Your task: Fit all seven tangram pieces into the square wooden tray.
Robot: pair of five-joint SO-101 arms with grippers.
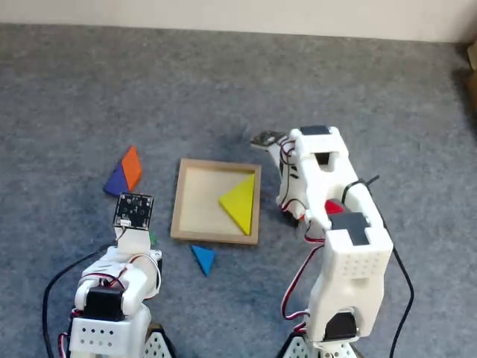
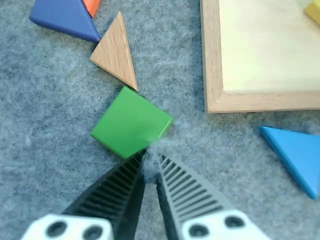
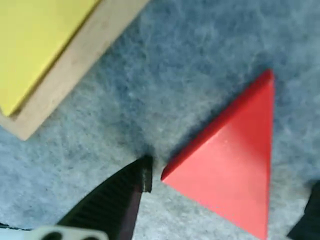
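Red triangle (image 3: 235, 160) lying just right of the wooden tray (image 1: 215, 236), between the parted fingers of the right gripper (image 3: 227, 187), one corner beside a fingertip; left gripper (image 2: 151, 162), fingers nearly together, at the near side of the green square (image 2: 131, 122).

Grey felt-like cloth (image 1: 223, 89) spreads throughout, with a pale strip (image 1: 223, 13) along the far edge.

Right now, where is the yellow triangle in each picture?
High view: the yellow triangle lies inside the wooden tray, along its right side.
Left wrist view: the yellow triangle is a small corner inside the wooden tray, across from the green square.
Right wrist view: the yellow triangle lies inside the wooden tray, across its rim from the red triangle.
Shared landmark: the tray's rim.
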